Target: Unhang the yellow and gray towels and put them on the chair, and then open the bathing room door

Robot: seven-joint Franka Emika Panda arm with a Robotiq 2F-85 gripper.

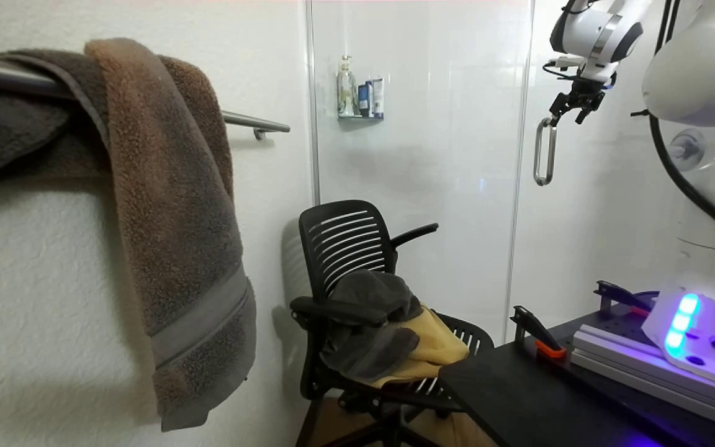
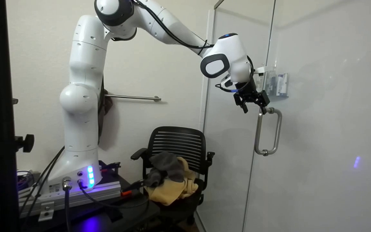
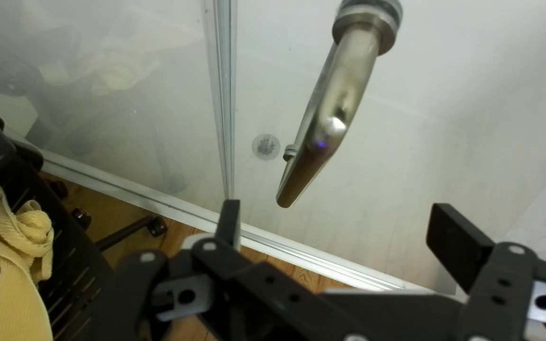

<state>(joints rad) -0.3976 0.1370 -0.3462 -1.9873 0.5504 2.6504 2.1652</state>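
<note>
A brown towel (image 1: pixel 174 236) drapes the wall rail (image 1: pixel 10 79); gray and yellow towels (image 2: pixel 170 180) lie on the chair (image 1: pixel 332 310), near the desk corner (image 1: pixel 466 375); the gripper (image 3: pixel 344 234) gapes by the handle (image 3: pixel 330 113).

No text can be read. In an exterior view, the bottles (image 1: pixel 365 99) left of the handle (image 1: pixel 551 152) are shown too small.
</note>
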